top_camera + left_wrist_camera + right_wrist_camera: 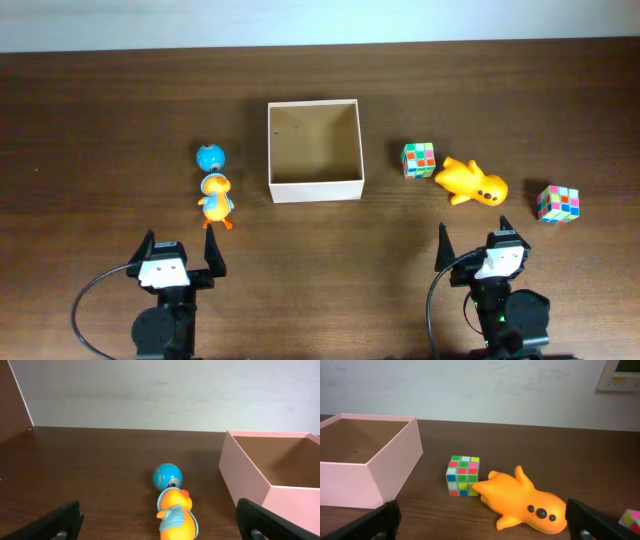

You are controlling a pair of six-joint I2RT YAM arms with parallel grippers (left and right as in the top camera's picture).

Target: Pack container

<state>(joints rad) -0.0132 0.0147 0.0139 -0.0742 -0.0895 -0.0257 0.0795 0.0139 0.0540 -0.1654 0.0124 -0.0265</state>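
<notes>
The container (314,188), a square open-top box with pink walls and a brown floor, stands empty at the table's middle; it also shows in both wrist views (250,477) (370,477). Left of it lie a blue ball (210,157) (167,476) and an orange duck toy (215,198) (176,515). Right of it lie a colour cube (419,159) (462,475), an orange seal-like toy (472,182) (522,500) and a second colour cube (558,203) (631,519). My left gripper (180,250) (160,535) is open just short of the duck. My right gripper (472,243) (485,532) is open in front of the orange toy.
The dark wooden table (100,120) ends at a white wall (320,20) at the far side. Black cables (85,300) loop beside both arm bases at the near edge. A wall panel (619,375) hangs at the upper right in the right wrist view.
</notes>
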